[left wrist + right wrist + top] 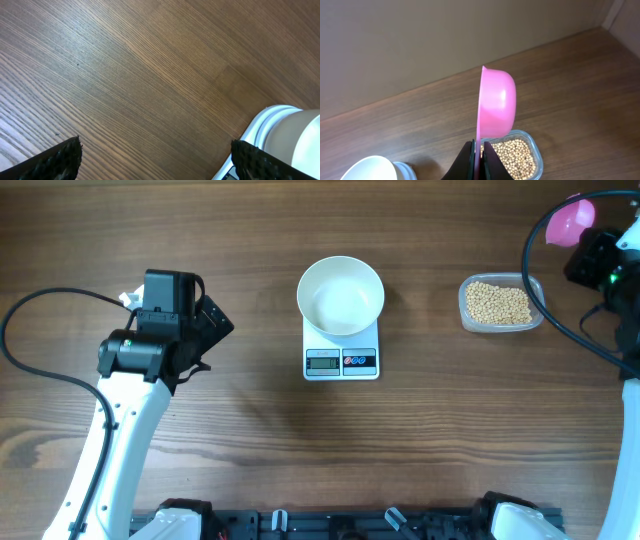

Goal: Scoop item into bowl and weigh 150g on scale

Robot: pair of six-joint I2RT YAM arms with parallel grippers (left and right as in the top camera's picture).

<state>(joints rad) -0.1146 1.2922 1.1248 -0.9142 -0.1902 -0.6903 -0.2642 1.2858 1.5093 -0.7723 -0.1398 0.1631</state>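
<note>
The white bowl (341,296) stands empty on the small white scale (341,360) at the table's middle. It also shows at the right edge of the left wrist view as the bowl (300,137). Tan beans (499,303) fill a clear tub (528,320) to the right; the beans (516,156) lie below the right gripper. My right gripper (479,150) is shut on the handle of a pink scoop (495,104), held on edge above the tub; the scoop (570,221) sits at the far right. My left gripper (155,152) hangs open over bare wood, left of the scale.
Black cables loop over the table at the left (40,370) and at the right (560,330). A pale wall (445,40) rises behind the table's far edge. Wood tabletop (250,440) spreads in front of the scale.
</note>
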